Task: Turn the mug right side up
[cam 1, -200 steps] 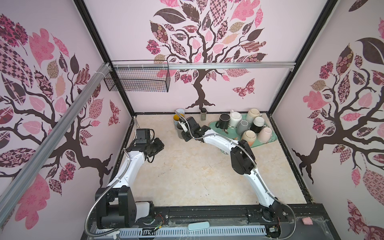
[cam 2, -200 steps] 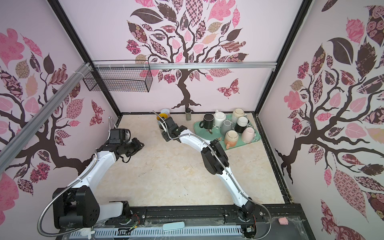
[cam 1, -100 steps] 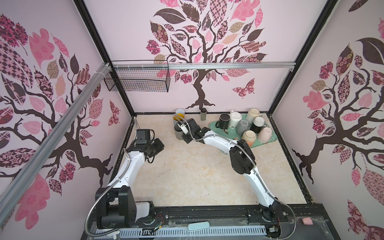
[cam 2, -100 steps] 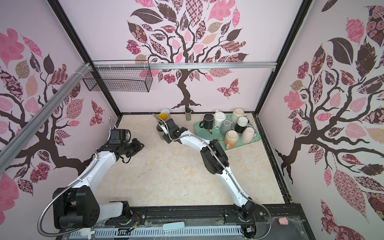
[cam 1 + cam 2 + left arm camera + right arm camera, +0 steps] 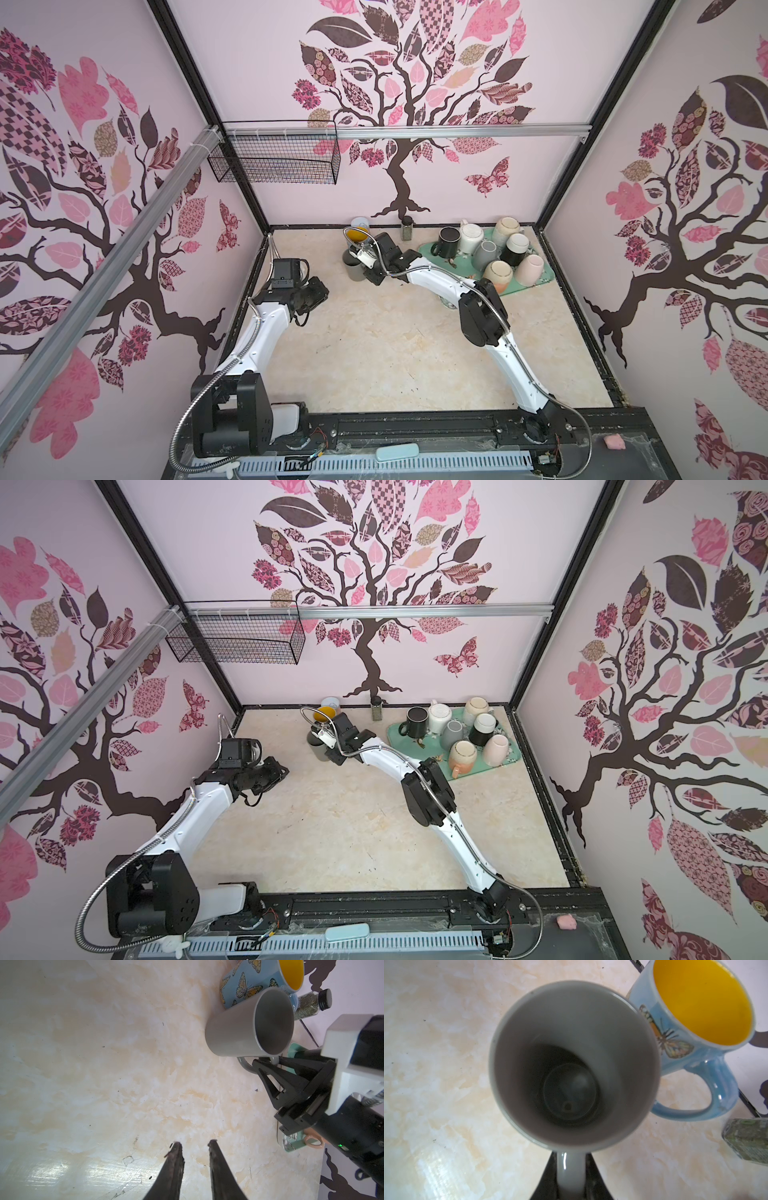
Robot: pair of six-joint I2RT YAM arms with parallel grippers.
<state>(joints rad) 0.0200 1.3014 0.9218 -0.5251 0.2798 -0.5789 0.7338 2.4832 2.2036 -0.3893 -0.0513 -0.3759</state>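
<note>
The grey mug (image 5: 354, 266) (image 5: 319, 747) stands mouth up on the marble table, close beside a blue butterfly mug (image 5: 358, 235) (image 5: 695, 1012). Its empty inside (image 5: 575, 1064) faces the right wrist camera. My right gripper (image 5: 368, 272) (image 5: 333, 752) (image 5: 572, 1160) is shut on the grey mug's handle, one black finger on each side. The left wrist view shows the same grip (image 5: 268, 1061) on the mug (image 5: 249, 1026). My left gripper (image 5: 318, 291) (image 5: 280, 773) (image 5: 193, 1145) hovers over bare table to the left, slightly open and empty.
A green tray (image 5: 428, 251) (image 5: 395, 731) at the back right holds several overturned mugs. A spice jar (image 5: 407, 228) (image 5: 376, 708) (image 5: 747, 1138) stands by the back wall, and a pale cup (image 5: 358, 221) sits behind the butterfly mug. A wire basket (image 5: 274, 162) hangs on the rail.
The right gripper has shifted only slightly at the grey mug beside the butterfly mug. The left arm has not moved.
</note>
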